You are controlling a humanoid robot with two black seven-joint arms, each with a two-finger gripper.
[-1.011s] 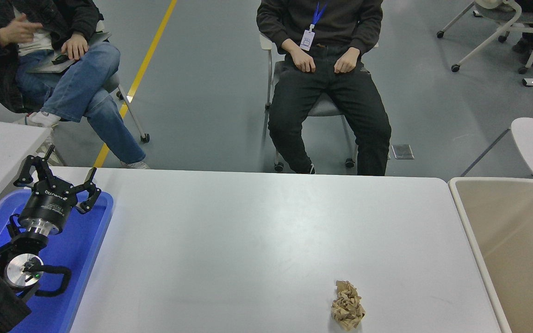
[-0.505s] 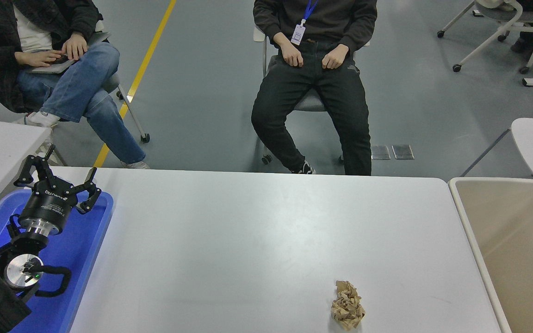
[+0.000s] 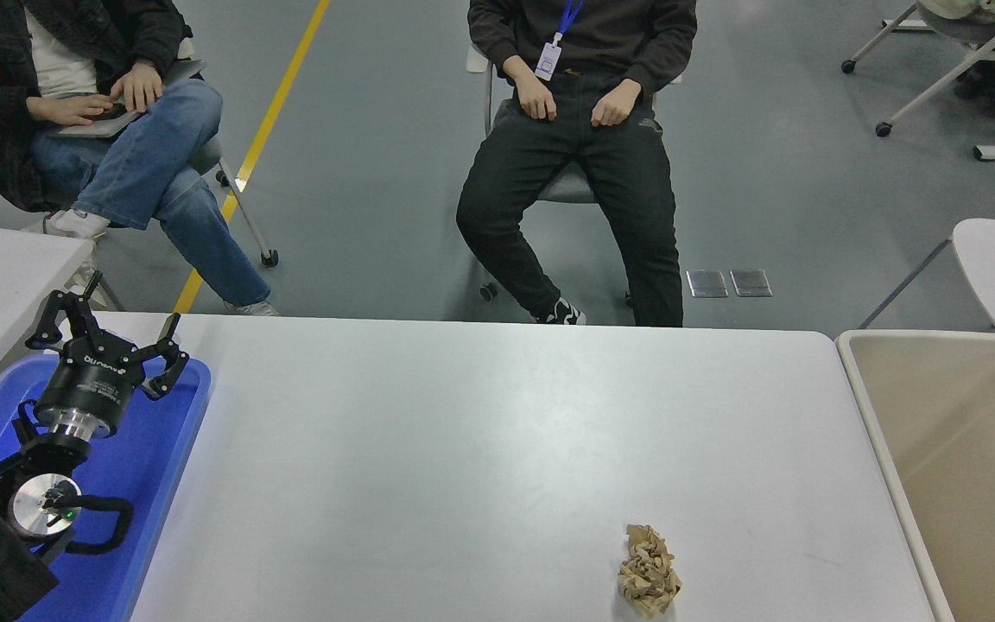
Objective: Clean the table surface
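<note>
Here, a crumpled brown paper wad (image 3: 649, 583) at five o'clock awaits clearing from the matte white table surface (image 3: 480, 432), the parked left gripper (image 3: 104, 333) at nine o'clock spread wide.

The left arm (image 3: 48, 458) is black, with a cylindrical wrist bearing white lettering above a polished silver ring. Its left gripper (image 3: 104, 333) has black, linked, angular fingers (image 3: 171, 363). A silver disc with a small green light and black cables sit lower down.
</note>
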